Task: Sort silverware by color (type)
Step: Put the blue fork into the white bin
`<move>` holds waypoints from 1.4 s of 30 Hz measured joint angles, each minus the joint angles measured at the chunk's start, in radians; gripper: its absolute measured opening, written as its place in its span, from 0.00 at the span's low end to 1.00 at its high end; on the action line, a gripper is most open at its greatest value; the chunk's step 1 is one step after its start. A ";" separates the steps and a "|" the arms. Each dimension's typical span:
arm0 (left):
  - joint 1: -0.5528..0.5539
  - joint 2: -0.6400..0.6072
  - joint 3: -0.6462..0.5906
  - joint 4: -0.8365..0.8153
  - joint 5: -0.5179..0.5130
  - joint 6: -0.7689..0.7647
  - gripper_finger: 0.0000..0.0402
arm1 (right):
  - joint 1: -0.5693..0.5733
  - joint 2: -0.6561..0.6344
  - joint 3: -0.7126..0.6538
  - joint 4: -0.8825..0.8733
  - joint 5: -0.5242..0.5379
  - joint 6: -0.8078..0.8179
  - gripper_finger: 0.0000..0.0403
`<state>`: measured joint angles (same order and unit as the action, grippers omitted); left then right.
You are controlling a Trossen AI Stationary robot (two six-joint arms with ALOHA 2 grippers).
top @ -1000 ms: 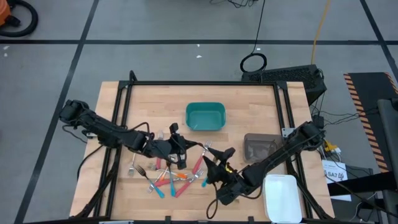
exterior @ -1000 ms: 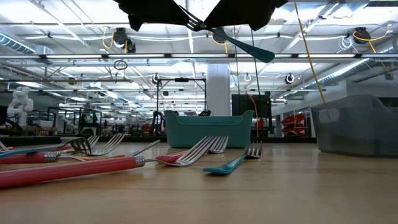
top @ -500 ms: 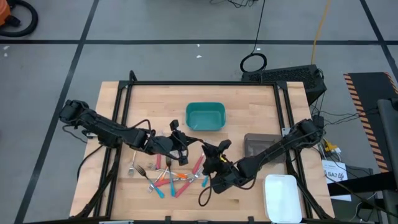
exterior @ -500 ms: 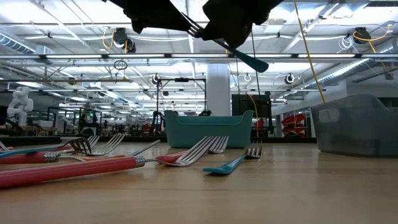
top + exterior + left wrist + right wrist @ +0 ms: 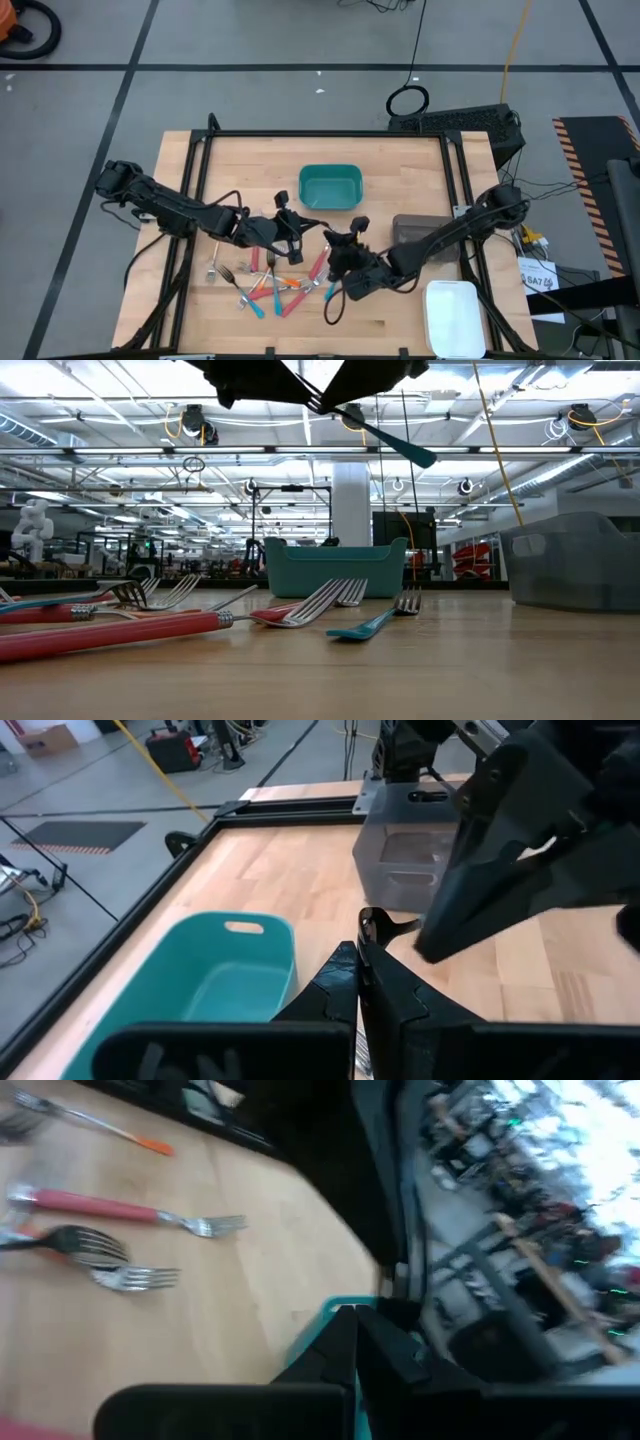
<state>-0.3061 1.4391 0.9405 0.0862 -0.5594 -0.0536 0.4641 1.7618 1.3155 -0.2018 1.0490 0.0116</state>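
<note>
A teal-handled fork (image 5: 380, 432) hangs high above the table, with its tines (image 5: 316, 401) at my left gripper (image 5: 296, 226) and its handle slanting down to the right. My left gripper is shut on it. My right gripper (image 5: 338, 240) looks shut in its own wrist view (image 5: 358, 1320). Its tip stands right by the fork, next to the left gripper. Several red, orange and teal forks (image 5: 275, 285) lie flat in a loose heap on the table below. My left gripper (image 5: 360, 955) holds the teal fork at its tine end (image 5: 316, 401), pinched between the two fingers. The fork is lifted clear, with its handle end (image 5: 425, 457) lower than the tines. The fingers hide the exact place of contact. My right gripper's tip (image 5: 425, 935) meets the fork beside the left fingers. Whether it touches or grips the fork, I cannot tell.
A teal bin (image 5: 330, 187) stands at the table's far middle and shows in the low view (image 5: 335, 570). A grey bin (image 5: 420, 235) stands to the right and a white tray (image 5: 455, 315) at the near right corner. Black frame rails run along the table's edges.
My right gripper has gone toward the table's far edge and a little left, up to the left gripper and the fork. The fork has stayed aloft in nearly the same place.
</note>
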 joint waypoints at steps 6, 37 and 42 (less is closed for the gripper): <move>0.000 0.000 0.000 0.002 0.007 0.018 0.01 | 0.002 -0.078 0.000 -0.109 -0.172 0.141 0.02; 0.000 0.000 0.000 0.182 0.063 0.079 0.01 | 0.144 -0.103 0.049 -0.550 -0.066 0.463 0.52; 0.013 0.000 0.000 0.204 0.092 0.101 0.01 | 0.144 -0.074 0.048 -0.659 0.064 0.532 0.50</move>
<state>-0.2935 1.4395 0.9405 0.2897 -0.4675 0.0479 0.6081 1.6874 1.3640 -0.8603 1.1134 0.5436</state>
